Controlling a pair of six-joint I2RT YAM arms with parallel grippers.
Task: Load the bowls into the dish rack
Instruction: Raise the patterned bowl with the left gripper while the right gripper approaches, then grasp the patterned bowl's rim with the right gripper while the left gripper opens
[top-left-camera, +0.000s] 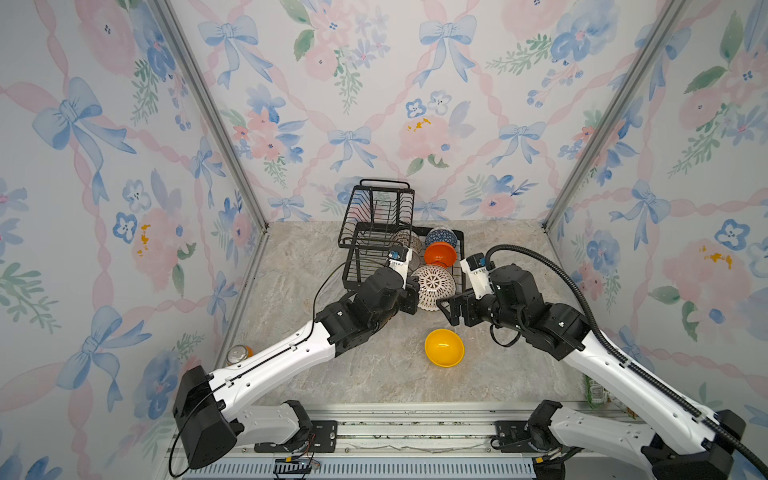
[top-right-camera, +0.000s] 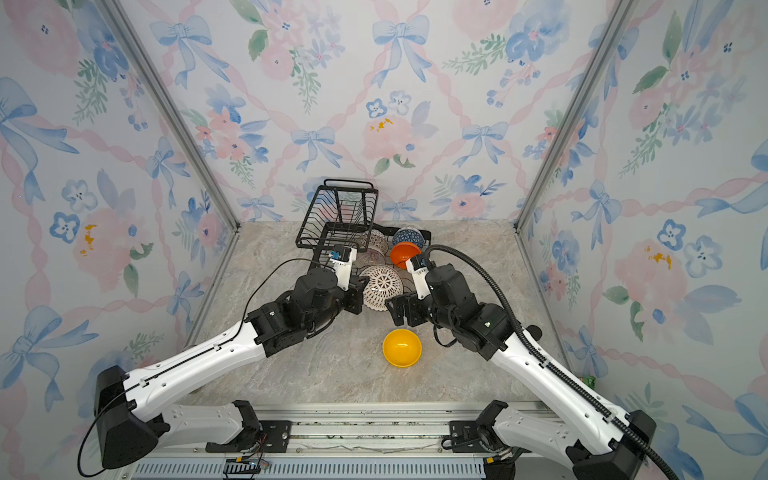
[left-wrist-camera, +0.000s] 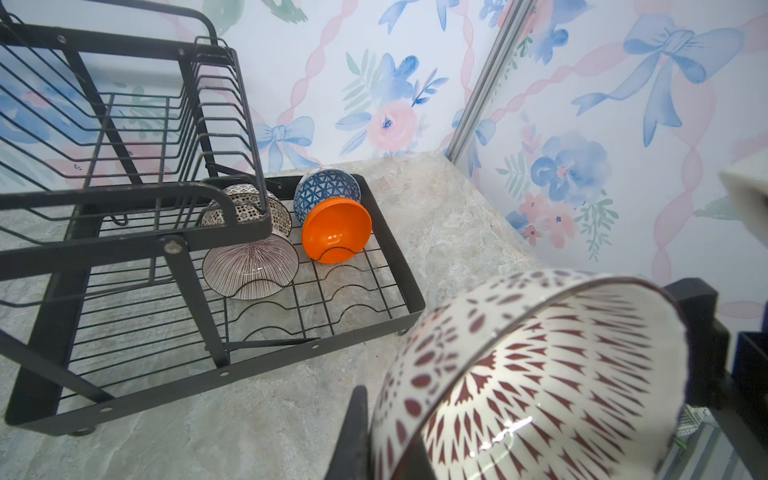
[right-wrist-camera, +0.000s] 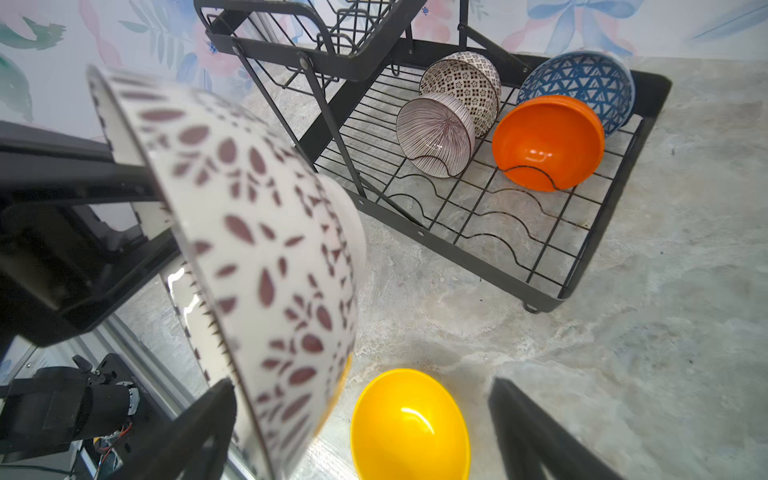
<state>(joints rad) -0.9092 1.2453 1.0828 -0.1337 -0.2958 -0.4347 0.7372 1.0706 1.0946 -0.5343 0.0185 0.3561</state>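
Beside the wire dish rack, your left gripper is pinching the glossy lattice bowl; right gripper is standing spread.

Top views: high above, looking down toward the back wall, same whole scene
Left wrist: close on lattice bowl, dish rack beyond
Right wrist: close too, sharing that bowl and rack
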